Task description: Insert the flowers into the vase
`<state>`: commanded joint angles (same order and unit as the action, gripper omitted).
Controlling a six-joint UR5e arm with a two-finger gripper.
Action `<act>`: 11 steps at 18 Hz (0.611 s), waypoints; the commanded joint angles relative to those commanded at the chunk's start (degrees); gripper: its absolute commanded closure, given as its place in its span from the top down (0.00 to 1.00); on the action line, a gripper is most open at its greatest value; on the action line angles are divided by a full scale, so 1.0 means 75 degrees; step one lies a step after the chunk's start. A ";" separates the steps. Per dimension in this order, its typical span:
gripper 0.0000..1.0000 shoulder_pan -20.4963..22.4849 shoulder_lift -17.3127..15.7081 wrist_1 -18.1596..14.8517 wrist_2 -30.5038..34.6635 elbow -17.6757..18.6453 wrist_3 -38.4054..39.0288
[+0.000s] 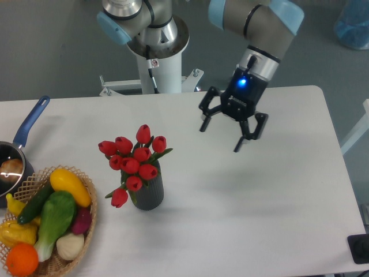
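Red tulips, the flowers (pixel 135 158), stand upright in the vase (pixel 149 193), a dark ribbed cylinder sitting on the white table (pixel 242 219) a little left of centre. The blooms fan out above the vase mouth, and one head droops over the rim toward eight o'clock, hanging beside the vase wall. Up at about two o'clock from the vase, well apart from it, the gripper (pixel 220 137) hangs over the table with its two black fingers spread wide and nothing between them (a blue light glows on the wrist just above). Its arm runs up and away toward one o'clock, out of the top of the view. At about eight o'clock from the vase, near the lower left corner, a wicker basket (pixel 87 222) holds toy produce: a yellow squash (pixel 69 186), a green vegetable (pixel 56 216), a dark cucumber, an orange (pixel 22 259), a pale onion-like piece and something purple. Directly at nine o'clock from the flowers, at the left edge, a blue-handled saucepan (pixel 29 124) lies partly out of view, its rim touching or just beside the basket; which one cannot be told.
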<state>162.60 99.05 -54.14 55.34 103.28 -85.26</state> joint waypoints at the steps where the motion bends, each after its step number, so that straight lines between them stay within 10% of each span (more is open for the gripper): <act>1: 1.00 -0.0035 0.0291 0.0000 0.0422 -0.0245 -0.0046; 11: 1.00 -0.0245 0.1453 0.0397 0.2594 -0.0833 -0.0422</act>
